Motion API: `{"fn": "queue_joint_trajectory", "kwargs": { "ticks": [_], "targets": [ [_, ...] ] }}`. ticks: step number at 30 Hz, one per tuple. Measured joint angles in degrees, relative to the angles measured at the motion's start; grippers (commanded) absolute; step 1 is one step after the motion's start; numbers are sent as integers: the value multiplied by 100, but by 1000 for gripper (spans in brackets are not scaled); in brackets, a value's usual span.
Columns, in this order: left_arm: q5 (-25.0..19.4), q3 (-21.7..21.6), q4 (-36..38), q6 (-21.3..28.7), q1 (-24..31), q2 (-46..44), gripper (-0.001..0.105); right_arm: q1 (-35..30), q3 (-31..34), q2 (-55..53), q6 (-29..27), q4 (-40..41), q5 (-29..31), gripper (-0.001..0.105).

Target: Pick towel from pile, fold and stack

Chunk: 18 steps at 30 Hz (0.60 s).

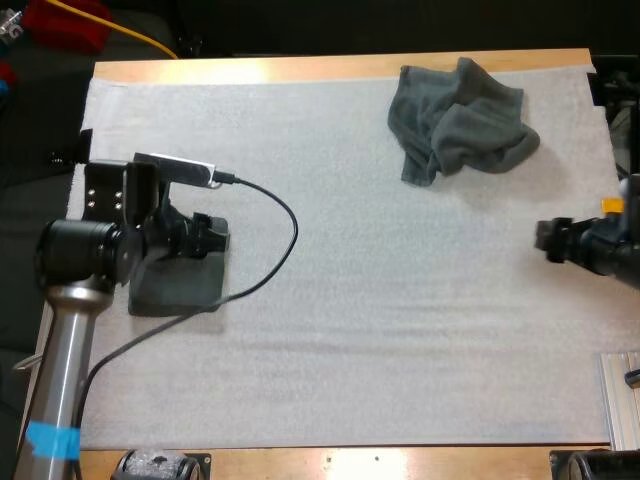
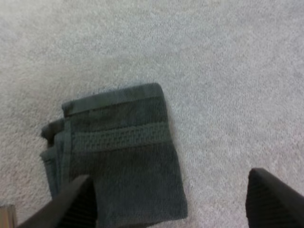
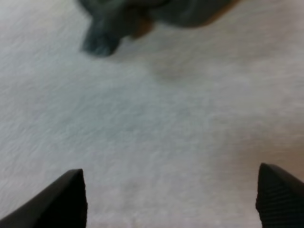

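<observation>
A crumpled dark grey-green towel lies on the mat at the far right; its hanging corner shows ahead of my right gripper. A folded towel lies flat at the left of the mat, layered edges visible. My left gripper hovers over the folded towel, fingers wide apart and clear of it. My right gripper is at the right edge, below the crumpled towel and apart from it, fingers spread over bare mat.
The white mat covers most of the wooden table. A metal bracket sits at the near right edge. Bare mat stretches between the two towels.
</observation>
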Motion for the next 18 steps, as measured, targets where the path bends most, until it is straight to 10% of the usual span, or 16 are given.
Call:
{"fn": "queue_joint_trajectory", "kwargs": {
  "ticks": [9,18],
  "targets": [
    [-484,0,389,452,0,-688,62,32,0,0,-1670,476,747,71],
    [-484,0,500,453,0,-1524,62,757,15,-241,-2042,879,1470,71]
  ]
}}
